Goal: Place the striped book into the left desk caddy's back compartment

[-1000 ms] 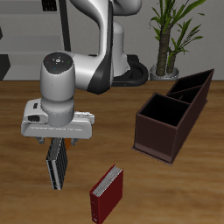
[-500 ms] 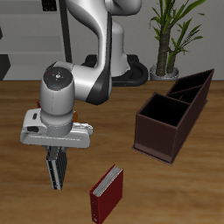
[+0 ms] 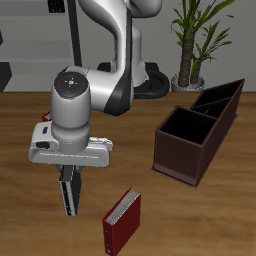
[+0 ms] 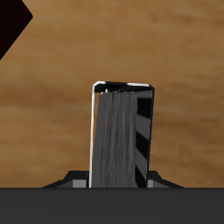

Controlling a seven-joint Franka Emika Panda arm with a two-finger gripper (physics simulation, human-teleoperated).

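Observation:
The striped book [image 3: 69, 193] hangs upright under my gripper [image 3: 69, 172], which is shut on its upper edge, over the wooden table near the front edge. In the wrist view the book [image 4: 122, 131] fills the space between my fingers, showing its black, grey and white stripes. The left desk caddy [image 3: 180, 160], a dark brown box with three open compartments, stands well off to the side and farther back. A good stretch of table separates the book from it.
A dark red book [image 3: 122, 222] lies on the table just beside the held book, close to the front edge. A potted plant [image 3: 194, 45] stands behind the caddy, and the robot's base [image 3: 140, 80] sits at the back.
The gripper with the striped book has shifted slightly toward the caddy side, and the wrist has turned a little. The red book and caddy have not moved.

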